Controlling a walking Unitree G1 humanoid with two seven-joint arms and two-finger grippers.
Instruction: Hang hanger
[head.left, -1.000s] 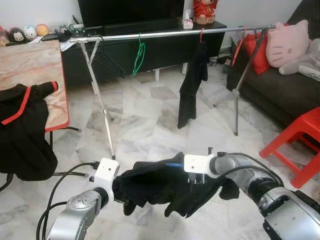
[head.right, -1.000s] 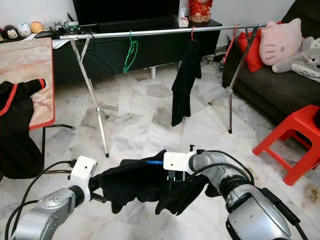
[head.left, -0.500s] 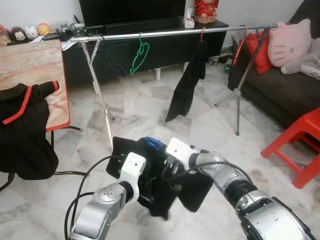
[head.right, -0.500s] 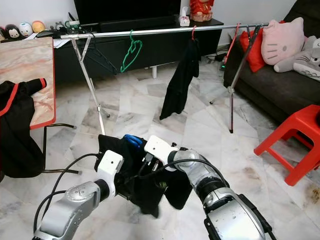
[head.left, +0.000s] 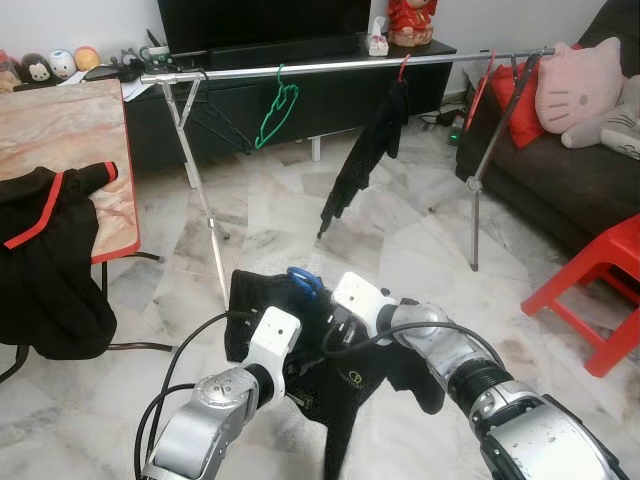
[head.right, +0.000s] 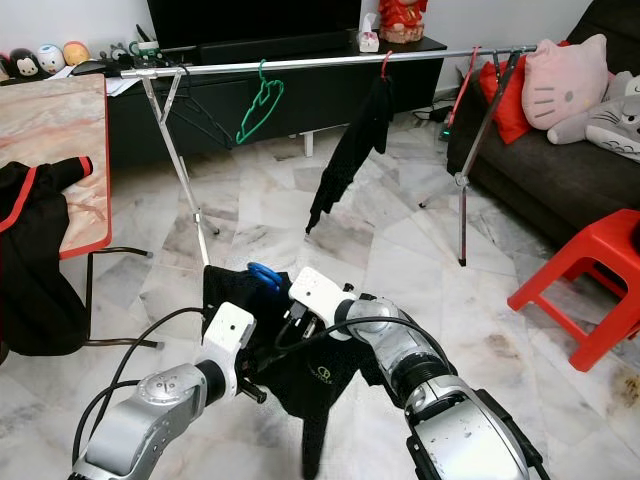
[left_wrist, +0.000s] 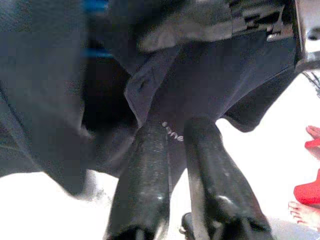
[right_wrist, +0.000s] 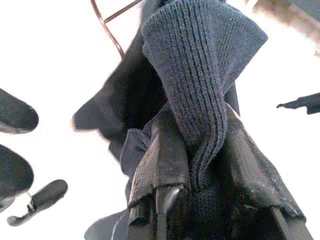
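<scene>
The black garment (head.left: 330, 370) with its blue hanger (head.left: 303, 281) is held low, well in front of the drying rail (head.left: 340, 67) and below it. The right gripper (right_wrist: 200, 200) has its jaws closed on a ribbed fold of the cloth. The left gripper (left_wrist: 172, 165) pinches the cloth from the other side, jaws nearly together. I judge the carrying step is in hand. Next the hook must be raised toward the rail, between the green hanger (head.left: 276, 103) and the hung black cloth (head.left: 365, 160).

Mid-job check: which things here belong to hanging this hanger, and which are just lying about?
Job:
black garment
blue hanger
drying rail
left gripper
right gripper

Lying about:
green hanger
hung black garment
red stool
pink cushion
</scene>
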